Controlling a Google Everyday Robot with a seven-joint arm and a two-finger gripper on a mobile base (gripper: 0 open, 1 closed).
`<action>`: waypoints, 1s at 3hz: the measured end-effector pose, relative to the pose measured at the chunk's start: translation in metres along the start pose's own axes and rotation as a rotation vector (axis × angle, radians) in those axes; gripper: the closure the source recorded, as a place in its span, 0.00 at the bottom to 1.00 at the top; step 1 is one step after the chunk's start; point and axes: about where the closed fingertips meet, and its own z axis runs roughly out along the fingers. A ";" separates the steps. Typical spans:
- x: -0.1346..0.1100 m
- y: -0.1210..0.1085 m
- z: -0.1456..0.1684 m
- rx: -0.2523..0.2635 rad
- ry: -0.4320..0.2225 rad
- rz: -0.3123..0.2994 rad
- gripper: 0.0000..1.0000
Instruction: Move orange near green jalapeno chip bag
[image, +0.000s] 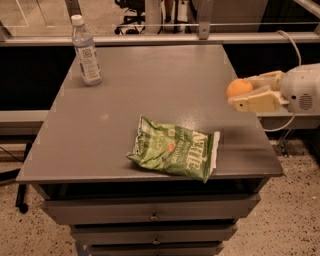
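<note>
Nearest, by the six o'clock edge of the grey table (90, 150) and above its drawers (150, 215), the green jalapeno chip bag (172, 152) lies flat and crinkled, its white end strip toward three o'clock. At about two o'clock from the bag and well apart from it, the gripper (237, 95) hangs at the table's three o'clock edge, its two fingers clasped on the orange (238, 87). Farthest, at about eleven o'clock from the bag near the back corner, a water bottle (86, 52) stands upright.

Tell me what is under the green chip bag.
Only the table shows beneath the chip bag; anything under it is covered. The gripper holds the orange at the table's right edge.
</note>
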 end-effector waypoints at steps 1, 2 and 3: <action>0.024 -0.008 -0.017 -0.011 0.007 0.030 1.00; 0.052 -0.008 -0.022 -0.065 0.019 0.070 1.00; 0.053 -0.007 -0.018 -0.074 0.021 0.070 1.00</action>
